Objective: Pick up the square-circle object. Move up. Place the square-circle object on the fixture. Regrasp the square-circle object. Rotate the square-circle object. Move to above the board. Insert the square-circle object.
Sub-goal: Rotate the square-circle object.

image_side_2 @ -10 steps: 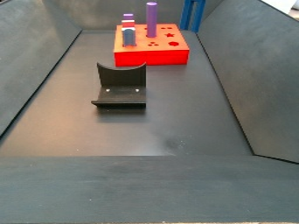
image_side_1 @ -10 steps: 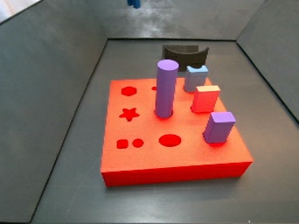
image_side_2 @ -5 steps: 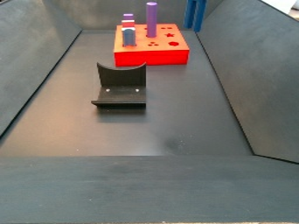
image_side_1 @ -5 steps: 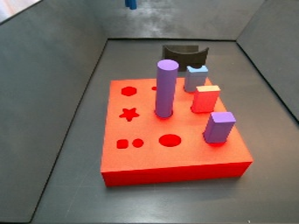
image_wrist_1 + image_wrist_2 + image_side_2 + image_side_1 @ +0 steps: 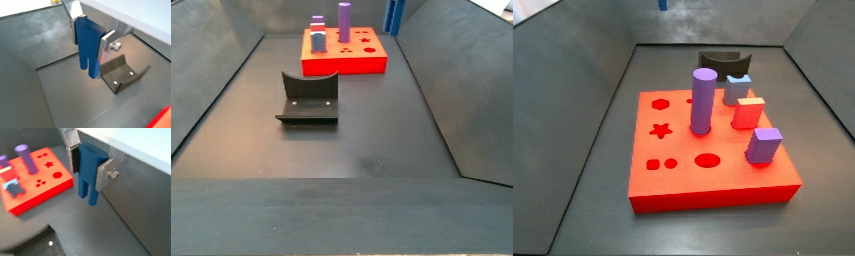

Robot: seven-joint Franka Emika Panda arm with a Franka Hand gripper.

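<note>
The square-circle object (image 5: 88,55) is a dark blue block with two parallel legs. It hangs legs-down in both wrist views, and my gripper (image 5: 90,37) is shut on its upper body (image 5: 85,185). It is held high in the air: only its lower end (image 5: 663,4) shows at the upper edge in both side views (image 5: 396,12). The fixture (image 5: 720,60), a dark bracket, stands on the floor behind the red board (image 5: 714,185). In a wrist view the fixture (image 5: 120,75) lies below and beside the object. The board (image 5: 37,195) sits well off to one side of the legs.
On the board stand a tall purple cylinder (image 5: 703,100), a light blue block (image 5: 738,88), a red block (image 5: 750,112) and a purple block (image 5: 764,145). Star, circle and square holes lie on its other half. Sloping grey walls (image 5: 438,90) enclose the floor.
The blue end at the upper edge of a side view has shifted very slightly. Board and fixture have not moved.
</note>
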